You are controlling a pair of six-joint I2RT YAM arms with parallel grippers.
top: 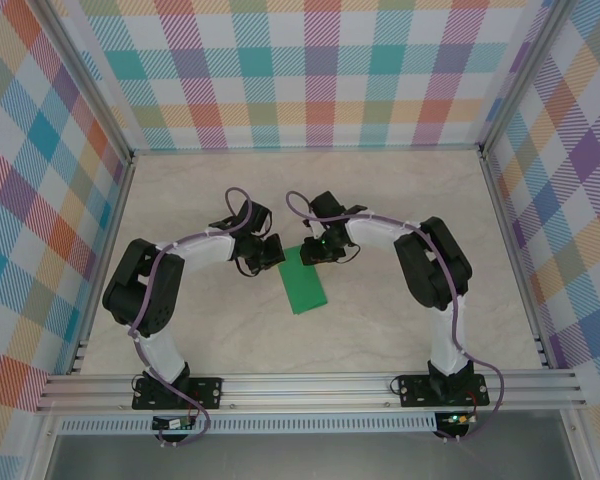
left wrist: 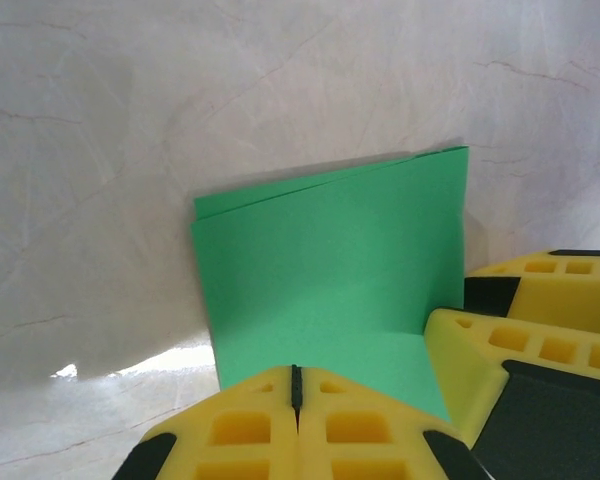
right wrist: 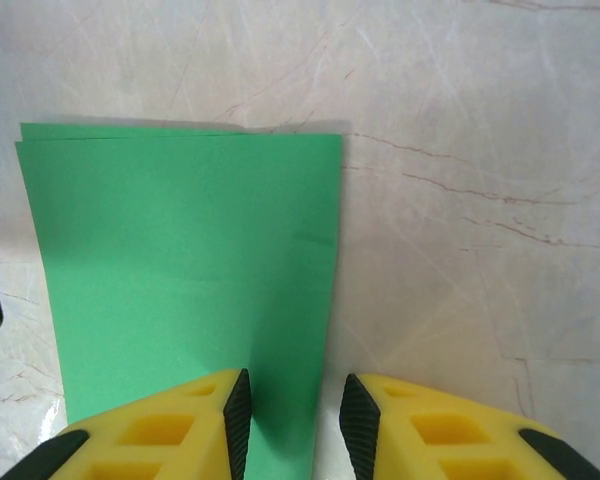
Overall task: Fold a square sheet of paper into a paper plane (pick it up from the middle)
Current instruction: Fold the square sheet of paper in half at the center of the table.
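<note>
Marbled table [top: 400,200], one green sheet [top: 304,283], left hand [left wrist: 297,390], right hand [right wrist: 295,410]

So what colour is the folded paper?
The paper is plain bright green; clearest in the right wrist view.

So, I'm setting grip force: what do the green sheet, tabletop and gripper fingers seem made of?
Green sheet: thin matte paper; crisp layered edges, no glare. Tabletop: veined marble-look surface with a soft sheen, possibly laminate. Fingers of the right gripper: yellow hard-looking plastic with hollow pockets; black inner pads, perhaps rubber.
</note>
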